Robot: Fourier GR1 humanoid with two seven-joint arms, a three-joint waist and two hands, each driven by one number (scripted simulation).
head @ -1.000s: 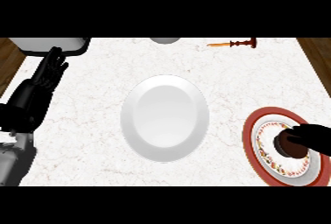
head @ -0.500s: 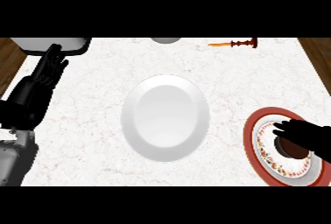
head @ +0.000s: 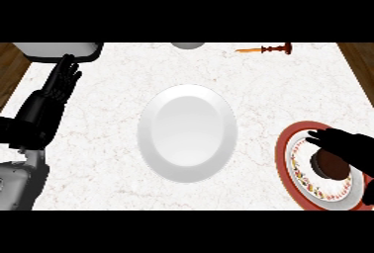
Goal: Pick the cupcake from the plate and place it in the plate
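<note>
item: marble counter (head: 110, 197), pale with faint veining, seen from steeply above; wood shows at both side edges.

item: white plate (head: 187, 132), middle of the counter, nothing on it. judged to be the place the cupcake goes.

item: red-rimmed plate (head: 286, 165), right edge of the counter, patterned inner band, partly covered by the right hand and cut by the view's right edge.

item: cupcake (head: 330, 165), dark brown round top, sitting on the red-rimmed plate, well apart from the white plate.

item: right hand (head: 354, 148), black, over the red-rimmed plate, fingers bent over the far side of the cupcake. whether they touch or pinch it cannot be told; the dark hand and the dark cupcake merge where they meet.

item: left hand (head: 62, 81), at the left of the view, fingers straight and pointing up, holding nothing, resting.

item: grey box (head: 57, 49), top left corner, cut by the upper band.

item: grey round thing (head: 188, 45), top middle, only its lower edge visible; kind not clear.

item: small orange and brown utensil (head: 266, 49), top right, lying on the counter; too small to name.

progress: early. the cupcake is not lifted, as far as can be seen; the grasp is either about to be made or just being made. left to do: secure the cupcake, lift, carry left across the counter, set down on the white plate.
</note>
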